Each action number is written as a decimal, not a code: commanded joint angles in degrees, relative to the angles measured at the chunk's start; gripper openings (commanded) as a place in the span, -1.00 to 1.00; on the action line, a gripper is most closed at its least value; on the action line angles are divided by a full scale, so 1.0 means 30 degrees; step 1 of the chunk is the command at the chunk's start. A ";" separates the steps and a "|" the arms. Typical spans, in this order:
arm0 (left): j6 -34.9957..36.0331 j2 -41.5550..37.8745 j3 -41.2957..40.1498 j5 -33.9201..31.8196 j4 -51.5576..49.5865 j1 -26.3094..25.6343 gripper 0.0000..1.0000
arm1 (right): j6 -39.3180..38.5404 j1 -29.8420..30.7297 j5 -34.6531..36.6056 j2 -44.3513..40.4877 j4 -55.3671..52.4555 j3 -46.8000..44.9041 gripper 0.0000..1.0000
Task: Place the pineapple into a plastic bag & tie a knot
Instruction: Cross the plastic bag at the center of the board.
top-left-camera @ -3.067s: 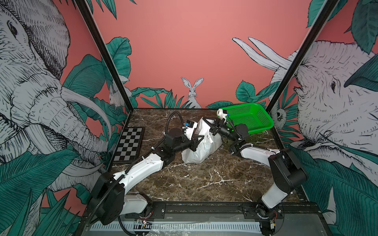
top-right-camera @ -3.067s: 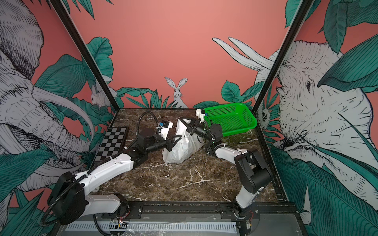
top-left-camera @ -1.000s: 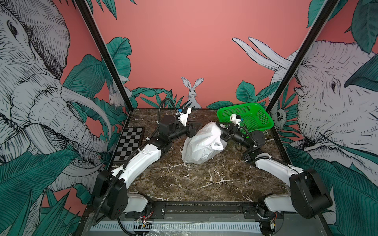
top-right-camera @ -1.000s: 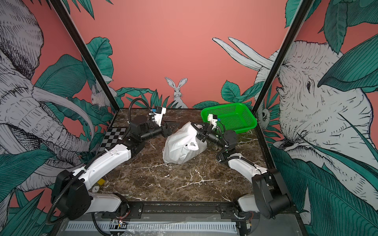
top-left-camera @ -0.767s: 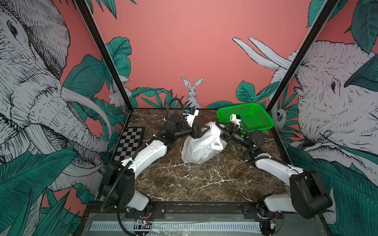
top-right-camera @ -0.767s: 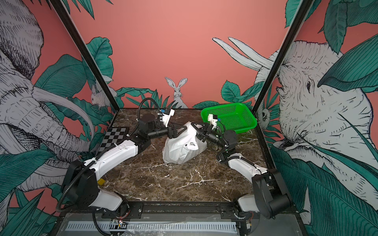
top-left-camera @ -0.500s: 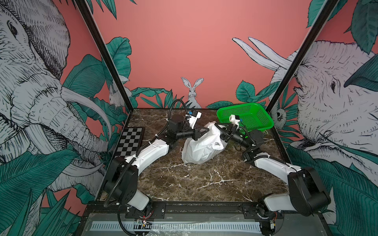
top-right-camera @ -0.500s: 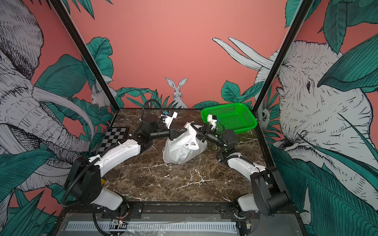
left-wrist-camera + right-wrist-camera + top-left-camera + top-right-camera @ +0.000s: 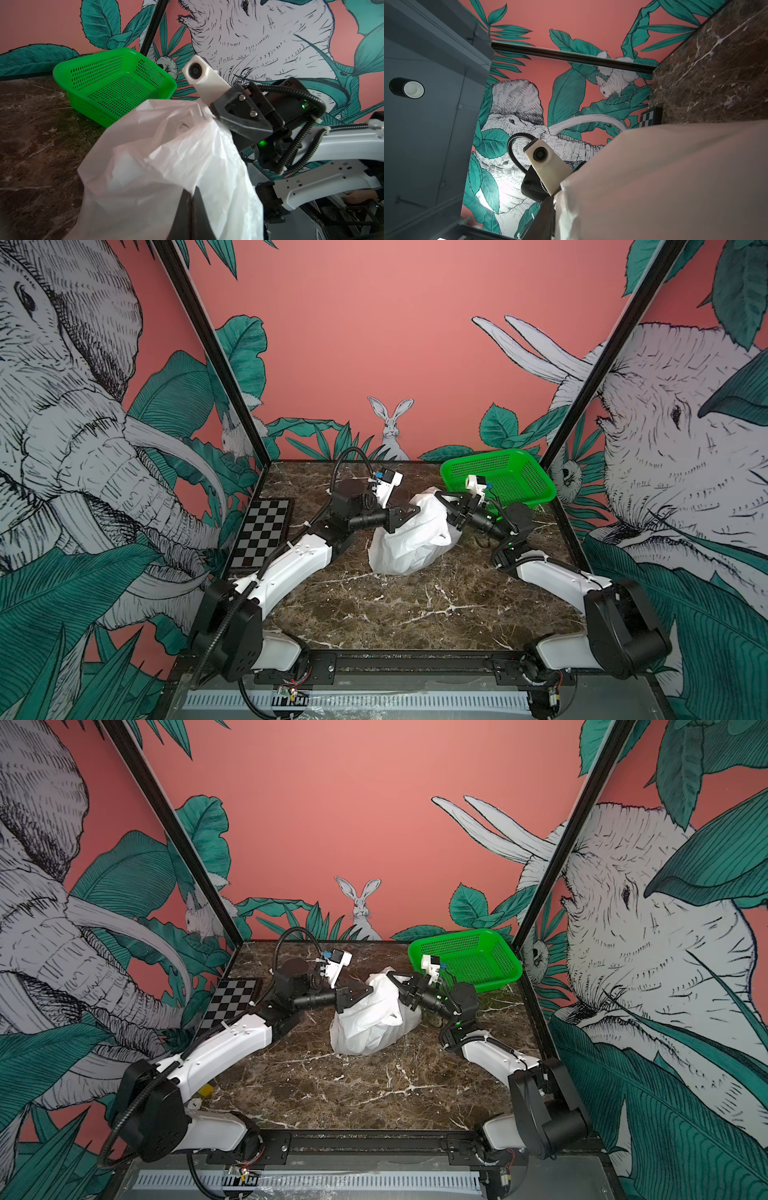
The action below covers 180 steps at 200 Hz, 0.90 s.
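Note:
The white plastic bag (image 9: 409, 543) lies bulging in the middle of the marble table, in both top views. The pineapple is hidden and no knot shows. My left gripper (image 9: 417, 510) reaches in from the left and is shut on a fold of the bag's upper left side; the left wrist view shows its fingers (image 9: 187, 209) pressed together with plastic pinched at the tips. My right gripper (image 9: 445, 510) comes from the right and is partly open at the bag's bunched upper right part. In the right wrist view the bag (image 9: 675, 176) fills the lower right against one finger (image 9: 548, 207).
A green mesh basket (image 9: 534, 479) stands at the back right, close behind my right gripper. A black-and-white checkerboard (image 9: 262, 531) lies at the left edge. Bare marble (image 9: 415, 614) stretches in front of the bag.
My left gripper swung from the back left onto the bag's upper left side and shut on the plastic. My right gripper stayed on the bag's right side.

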 commanded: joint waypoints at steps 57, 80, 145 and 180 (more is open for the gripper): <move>0.1228 -0.0398 -0.1034 0.0724 -0.2132 -0.0673 -1.00 | 0.0486 0.0013 -0.0195 0.0770 0.1287 0.1711 -0.33; 0.1387 0.0090 -0.0997 0.0573 -0.2054 -0.0839 -1.00 | 0.0399 0.0141 -0.0792 0.0717 0.0960 0.1910 -0.32; 0.1446 0.1291 -0.0088 0.0149 -0.1690 -0.1188 -1.00 | -0.1079 0.0855 -0.2808 0.0756 -0.1990 0.2735 -0.36; 0.1505 0.1770 0.0558 0.0018 -0.1554 -0.1421 -1.00 | -0.2063 0.1008 -0.3103 0.0800 -0.3462 0.2789 -0.70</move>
